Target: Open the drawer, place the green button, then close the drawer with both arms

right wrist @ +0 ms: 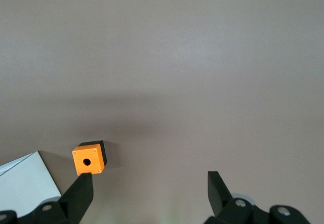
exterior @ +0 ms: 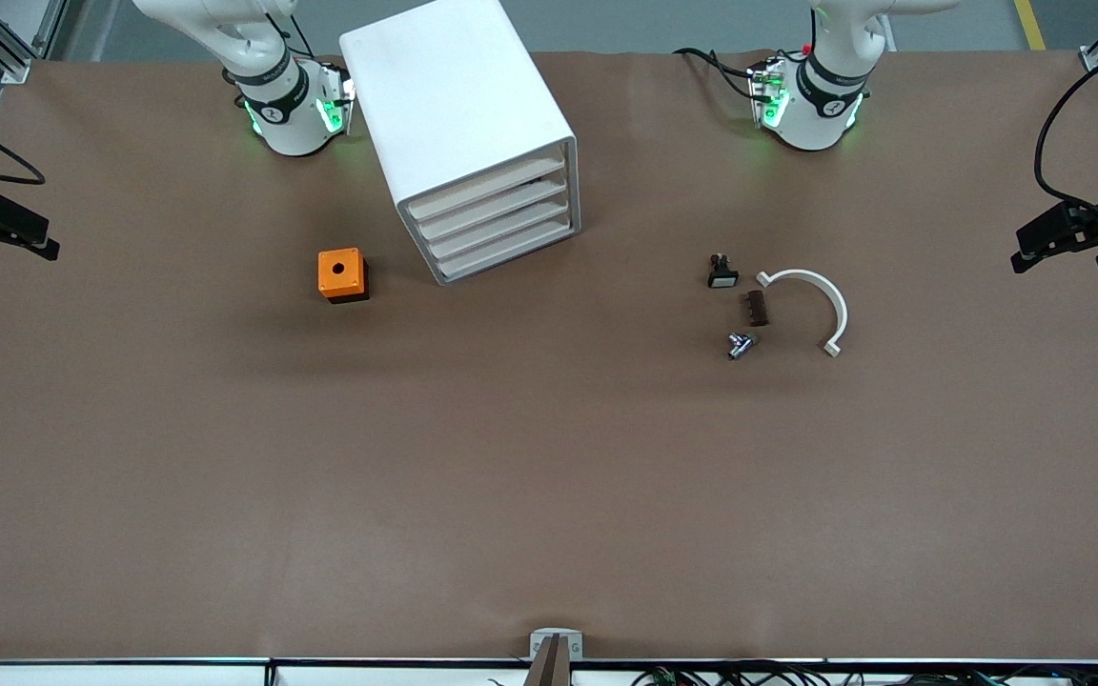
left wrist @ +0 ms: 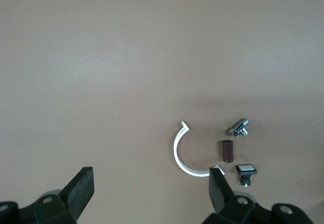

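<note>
In the front view both arms are cut off at the upper edge; only their white bases show, and the grippers at the side edges. Each gripper is seen also in its own wrist view, as two black fingertips rising from the frame's edge.

The left gripper [left wrist: 152,188] hangs released, fingers spread wide and holding nothing, above the brown bench [exterior: 549,476] over the cluster of small parts. The right gripper [right wrist: 150,191] is likewise spread and empty, over the bench near the orange cube with a round hole [right wrist: 89,159], with a corner of the big white rounded cabinet [right wrist: 23,183] just showing.

The cabinet stands between the two arm bases, angled, its four shallow white tray-like drawers all flush and shut; the lowest drawer [exterior: 509,250] is the one nearest the bench surface.

The tiny cylindrical push-button [exterior: 742,345] lies on its side toward the left arm's end of the bench, nearest the front camera in its cluster. It reads as silvery and dark; its cap colour is hard to make out. Just beside it lie a small dark brown block [exterior: 757,308], a small black part with a white face [exterior: 722,276] and a white curved half-ring [exterior: 811,305].
</note>
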Tool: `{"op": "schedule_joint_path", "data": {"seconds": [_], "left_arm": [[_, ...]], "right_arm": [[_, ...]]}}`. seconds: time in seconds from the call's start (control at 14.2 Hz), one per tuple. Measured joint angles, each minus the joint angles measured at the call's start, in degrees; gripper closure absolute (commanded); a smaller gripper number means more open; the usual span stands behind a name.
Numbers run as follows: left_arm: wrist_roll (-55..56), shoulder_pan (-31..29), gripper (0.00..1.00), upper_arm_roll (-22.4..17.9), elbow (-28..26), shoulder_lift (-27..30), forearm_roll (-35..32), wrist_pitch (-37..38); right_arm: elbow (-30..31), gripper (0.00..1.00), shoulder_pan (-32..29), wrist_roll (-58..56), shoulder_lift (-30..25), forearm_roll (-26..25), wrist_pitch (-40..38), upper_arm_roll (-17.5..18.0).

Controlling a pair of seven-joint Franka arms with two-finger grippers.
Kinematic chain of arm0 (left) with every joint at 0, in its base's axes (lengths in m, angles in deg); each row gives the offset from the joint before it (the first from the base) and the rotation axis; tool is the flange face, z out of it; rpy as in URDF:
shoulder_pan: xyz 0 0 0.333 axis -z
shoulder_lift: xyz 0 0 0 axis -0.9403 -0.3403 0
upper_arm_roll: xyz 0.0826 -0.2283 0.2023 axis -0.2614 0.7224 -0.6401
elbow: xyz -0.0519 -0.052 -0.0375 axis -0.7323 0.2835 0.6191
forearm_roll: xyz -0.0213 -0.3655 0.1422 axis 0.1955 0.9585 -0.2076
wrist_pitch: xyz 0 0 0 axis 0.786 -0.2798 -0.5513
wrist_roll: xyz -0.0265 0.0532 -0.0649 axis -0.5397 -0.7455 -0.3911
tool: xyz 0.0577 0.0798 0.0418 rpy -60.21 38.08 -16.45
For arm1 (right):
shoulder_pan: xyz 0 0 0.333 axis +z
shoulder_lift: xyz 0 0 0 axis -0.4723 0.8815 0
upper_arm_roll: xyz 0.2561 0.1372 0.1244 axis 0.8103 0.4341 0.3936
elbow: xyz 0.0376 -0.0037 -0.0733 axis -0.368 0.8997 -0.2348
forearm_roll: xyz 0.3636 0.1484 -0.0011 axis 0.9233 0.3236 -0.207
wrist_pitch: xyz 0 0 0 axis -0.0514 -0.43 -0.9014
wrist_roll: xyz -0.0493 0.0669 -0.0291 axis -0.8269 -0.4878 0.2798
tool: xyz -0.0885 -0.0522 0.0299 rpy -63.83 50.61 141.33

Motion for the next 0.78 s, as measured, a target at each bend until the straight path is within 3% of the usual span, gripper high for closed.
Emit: {"op": "schedule_joint_path", "data": {"seconds": [0.78], "left_arm": [[2.1, 0.3, 0.00, 2.5, 3.4, -0.7, 0.0, 0.0]], "right_arm": [[0.0, 0.00, -0.2, -0.2, 0.0, 0.4, 0.0, 2.8]]}}
